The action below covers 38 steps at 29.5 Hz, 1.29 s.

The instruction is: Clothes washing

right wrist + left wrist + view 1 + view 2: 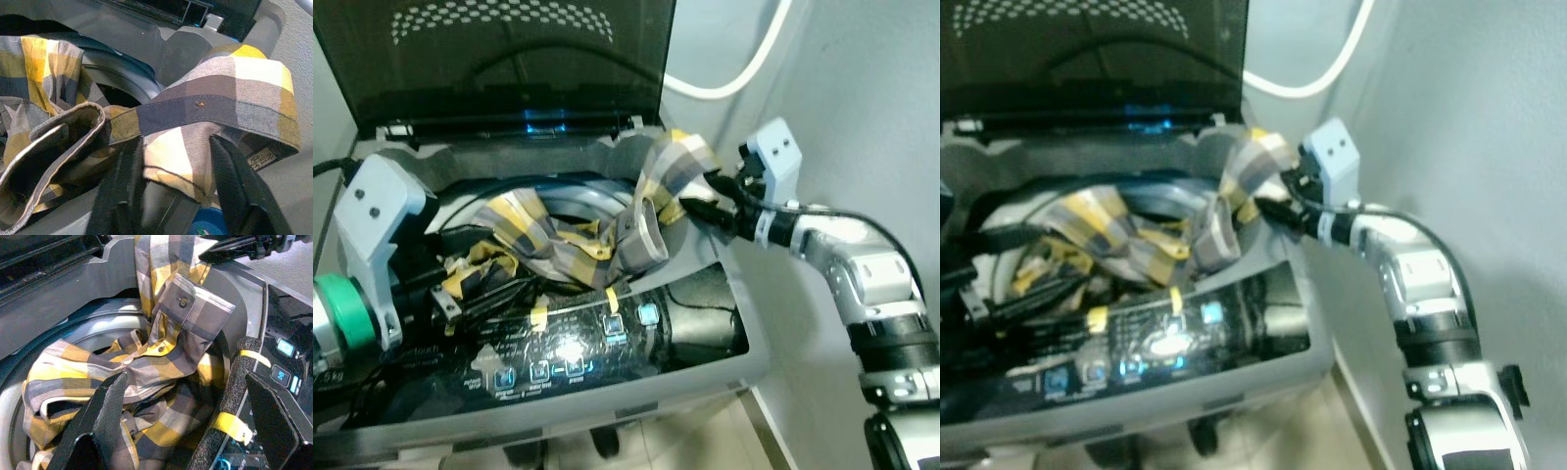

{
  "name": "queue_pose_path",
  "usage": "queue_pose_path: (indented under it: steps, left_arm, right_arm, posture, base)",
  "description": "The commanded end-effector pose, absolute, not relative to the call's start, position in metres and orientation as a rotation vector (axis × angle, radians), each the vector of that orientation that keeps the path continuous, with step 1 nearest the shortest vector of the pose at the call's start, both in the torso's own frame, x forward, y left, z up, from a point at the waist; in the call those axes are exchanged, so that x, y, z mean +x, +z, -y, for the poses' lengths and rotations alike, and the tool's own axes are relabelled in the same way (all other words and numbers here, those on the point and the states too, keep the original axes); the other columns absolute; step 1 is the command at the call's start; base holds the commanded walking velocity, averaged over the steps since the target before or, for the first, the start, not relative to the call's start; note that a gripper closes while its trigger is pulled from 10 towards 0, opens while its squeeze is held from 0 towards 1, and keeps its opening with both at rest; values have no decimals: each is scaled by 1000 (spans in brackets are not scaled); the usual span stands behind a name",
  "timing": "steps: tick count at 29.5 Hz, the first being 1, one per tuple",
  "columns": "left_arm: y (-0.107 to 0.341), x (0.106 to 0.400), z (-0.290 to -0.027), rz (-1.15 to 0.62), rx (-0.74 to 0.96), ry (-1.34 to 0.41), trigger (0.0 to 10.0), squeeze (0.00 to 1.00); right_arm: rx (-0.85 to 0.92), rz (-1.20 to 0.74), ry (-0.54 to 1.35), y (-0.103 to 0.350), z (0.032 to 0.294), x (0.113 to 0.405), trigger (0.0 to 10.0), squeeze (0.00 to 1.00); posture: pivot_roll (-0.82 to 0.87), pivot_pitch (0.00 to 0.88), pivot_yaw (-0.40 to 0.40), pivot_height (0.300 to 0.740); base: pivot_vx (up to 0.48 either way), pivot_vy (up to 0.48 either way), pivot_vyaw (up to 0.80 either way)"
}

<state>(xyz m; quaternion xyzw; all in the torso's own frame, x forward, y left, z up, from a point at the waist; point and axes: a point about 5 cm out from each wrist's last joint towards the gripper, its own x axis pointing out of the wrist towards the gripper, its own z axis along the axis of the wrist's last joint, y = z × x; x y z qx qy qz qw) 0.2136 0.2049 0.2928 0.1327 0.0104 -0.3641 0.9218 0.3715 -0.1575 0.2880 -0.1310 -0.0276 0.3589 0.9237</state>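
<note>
One top-loading washing machine [724, 377] is standing with its dark lid [509, 59] raised upright at the back; one checked shirt [558, 230] in yellow, grey and white is lying half in the drum opening [93, 330] and half draped over the grey top rim at the machine's right rear corner; one cuff with two buttons is showing in the left wrist view, hanging over the folds below.

The right gripper [700, 208] is reaching in from the right side over that rear corner; its two black fingers [122, 191] are sitting on either side of a fold of the shirt, the cloth passing between them and over them, so it is gripping the shirt at the rim.

The left gripper [190, 431] is hanging over the left front part of the opening, near the control panel [568, 362]; its two fingers are standing wide apart with nothing between them, the shirt lying just beyond the tips.

Several lit blue buttons are glowing on the panel, and strips of yellow tape [230, 423] are wrapping the black padded bar beside the drum; one white hose [734, 78] is curving along the wall behind the machine.
</note>
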Motion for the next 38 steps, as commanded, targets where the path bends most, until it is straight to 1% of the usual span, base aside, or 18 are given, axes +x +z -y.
queue_pose_path:
  steps: [1,4,15,17,18,20,21,22,23,25,26,30,32,33,35,37,38]
  left_arm:
    - [290,210,-200,-19,278,-774,10000,0]
    - [290,209,-200,-21,277,-771,10000,0]
    - [288,208,-201,-22,273,-763,10000,0]
    - [290,209,-201,-16,274,-766,10000,0]
    - [290,210,-201,-15,275,-766,10000,0]
    - [291,210,-200,-8,275,-770,10000,0]
    - [291,210,-200,-8,275,-770,10000,0]
    - [293,212,-199,3,270,-779,10000,0]
    - [293,212,-198,9,266,-785,10000,0]
    - [294,213,-197,14,261,-792,10000,0]
    - [295,213,-197,16,262,-794,10000,0]
    - [296,213,-195,27,257,-803,10000,0]
    - [297,212,-194,34,252,-812,10000,0]
    - [297,212,-194,34,252,-812,10000,0]
    - [298,211,-194,42,245,-827,10000,0]
    - [300,208,-193,56,235,-847,10000,0]
    - [300,207,-193,61,231,-854,10000,0]
  right_arm:
    - [-282,-35,787,270,151,375,0,0]
    - [-299,-56,809,267,149,376,0,0]
    - [-246,-55,860,269,144,375,0,0]
    - [-177,-1,889,278,134,373,0,0]
    - [-170,7,895,279,132,373,0,0]
    - [-171,62,928,283,117,369,0,0]
    - [-171,62,928,283,117,369,0,0]
    - [-125,123,965,291,96,363,0,0]
    - [-114,162,996,295,84,359,9294,0]
    - [-108,203,1031,300,73,354,9294,0]
    - [-81,229,1082,303,59,348,10000,0]
    - [5,266,1279,305,11,322,10000,0]
    - [17,267,1355,302,-6,311,10000,0]
    - [17,267,1355,302,-6,311,10000,0]
    - [33,264,1425,299,-21,301,10000,0]
    - [137,272,1547,304,-38,283,10000,0]
    - [186,268,1576,307,-43,279,10000,0]
  posture:
    - [142,192,-32,740]
    - [145,193,-34,740]
    - [149,186,-34,740]
    - [146,177,-24,740]
    - [146,177,-24,740]
    - [146,176,-19,740]
    - [146,176,-19,740]
    - [142,175,-14,740]
    - [138,175,-10,740]
    - [139,175,-9,740]
    - [138,174,-6,740]
    - [140,174,-5,740]
    - [143,177,-5,740]
    - [143,177,-5,740]
    - [148,179,-6,740]
    - [150,180,-8,740]
    - [150,180,-8,740]
  base:
    - [0,0,0]
    - [0,0,0]
    - [0,0,0]
    - [0,0,0]
    - [0,0,0]
    - [0,0,0]
    - [0,0,0]
    - [0,0,0]
    - [0,0,0]
    - [0,0,0]
    - [0,0,0]
    - [0,0,0]
    - [0,0,0]
    - [0,0,0]
    - [0,0,0]
    - [0,0,0]
    - [0,0,0]
